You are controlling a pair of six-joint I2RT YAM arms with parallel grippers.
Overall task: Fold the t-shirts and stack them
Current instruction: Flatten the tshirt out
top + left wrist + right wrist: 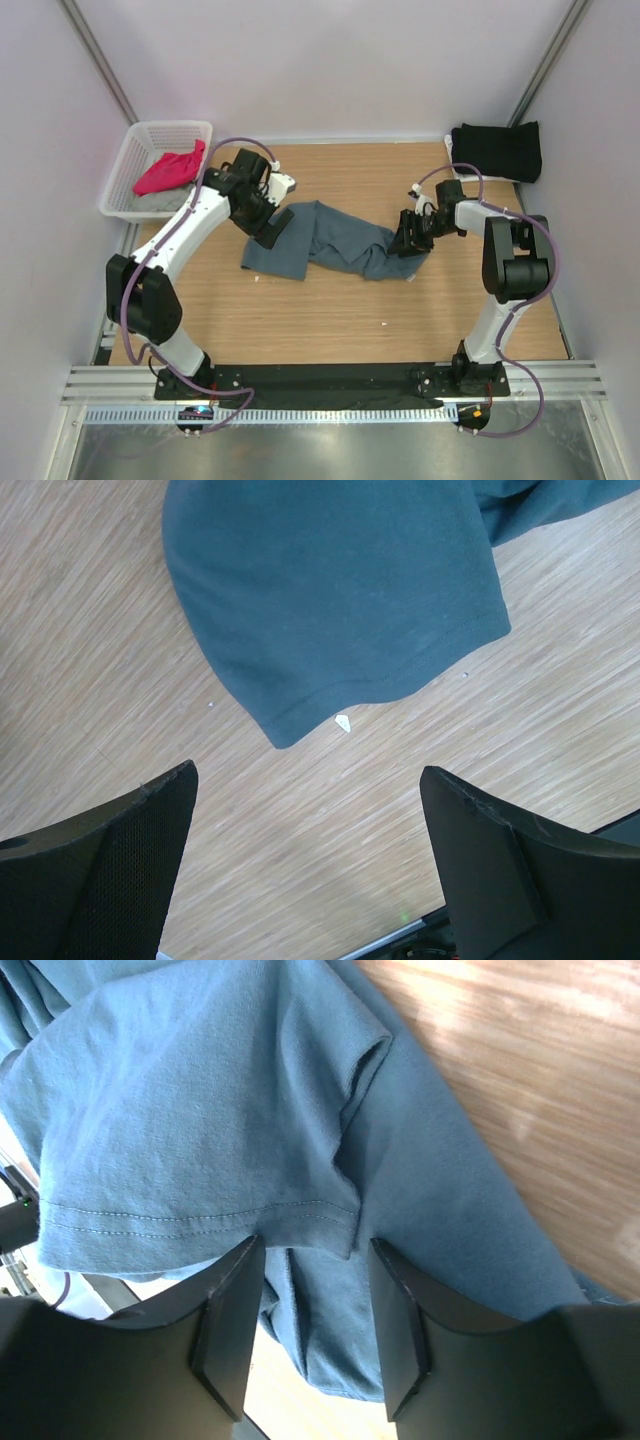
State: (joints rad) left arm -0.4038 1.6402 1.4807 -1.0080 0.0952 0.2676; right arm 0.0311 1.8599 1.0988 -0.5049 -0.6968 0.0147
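A slate blue-grey t-shirt [320, 245] lies crumpled across the middle of the wooden table. My left gripper [270, 228] is open and empty, hovering over the shirt's left end. In the left wrist view, that gripper [308, 772] is above bare wood just short of a sleeve hem of the shirt [340, 590]. My right gripper [408, 240] is at the shirt's right end. In the right wrist view, it [312, 1245] stands part-open with a loose fold of the shirt [200, 1110] between the fingers, not pinched. A black t-shirt [497, 152] lies folded at the far right corner.
A white mesh basket [170, 126] at the far left holds a magenta-pink shirt [170, 170] on top of a light grey one [155, 203]. A small white scrap [342, 722] lies by the sleeve hem. White walls enclose the table on three sides.
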